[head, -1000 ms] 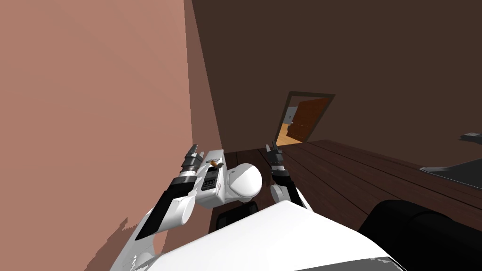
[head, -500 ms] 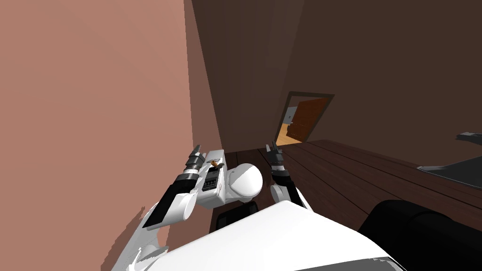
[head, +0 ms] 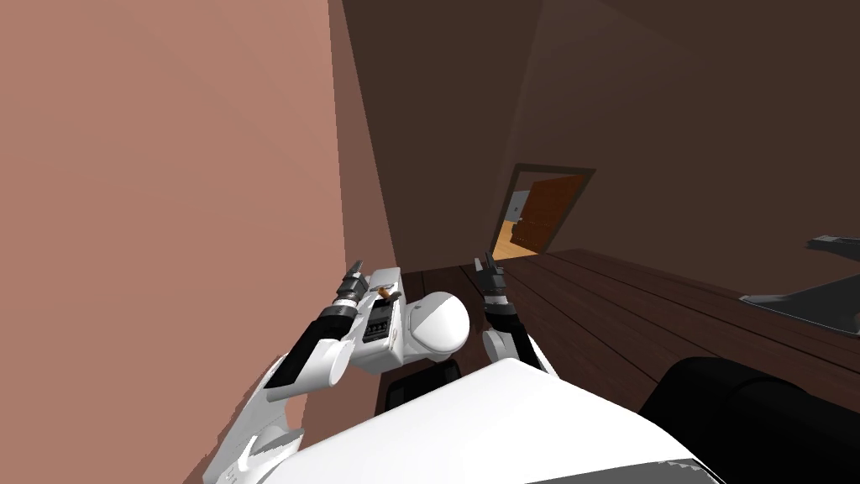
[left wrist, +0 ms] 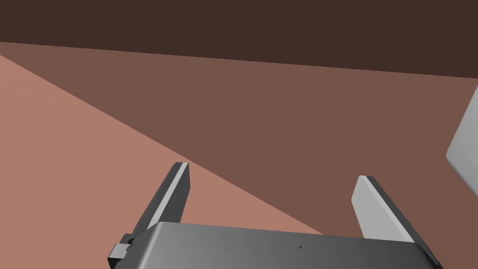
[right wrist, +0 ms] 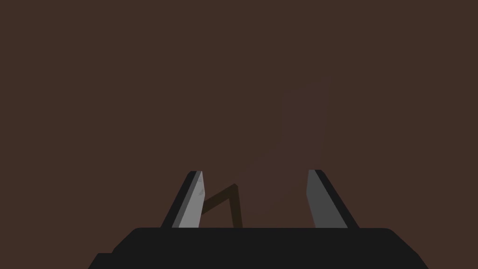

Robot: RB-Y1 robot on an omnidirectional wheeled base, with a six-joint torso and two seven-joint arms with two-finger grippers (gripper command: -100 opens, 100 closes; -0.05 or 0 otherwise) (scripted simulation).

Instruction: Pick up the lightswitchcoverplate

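The small dark rectangular cover plate (head: 375, 321), as I judge it, lies flat on a white boxy tank (head: 380, 355) next to a white rounded bowl (head: 438, 323), close to the pink-brown wall (head: 168, 210). The left jaws are nearer: apart and empty, between wall and tank, pointing past the plate, which lies to their right and back toward the left forearm (head: 309, 357). Its long axis seems roughly parallel to that forearm. The right jaws, also apart, hang beyond the bowl
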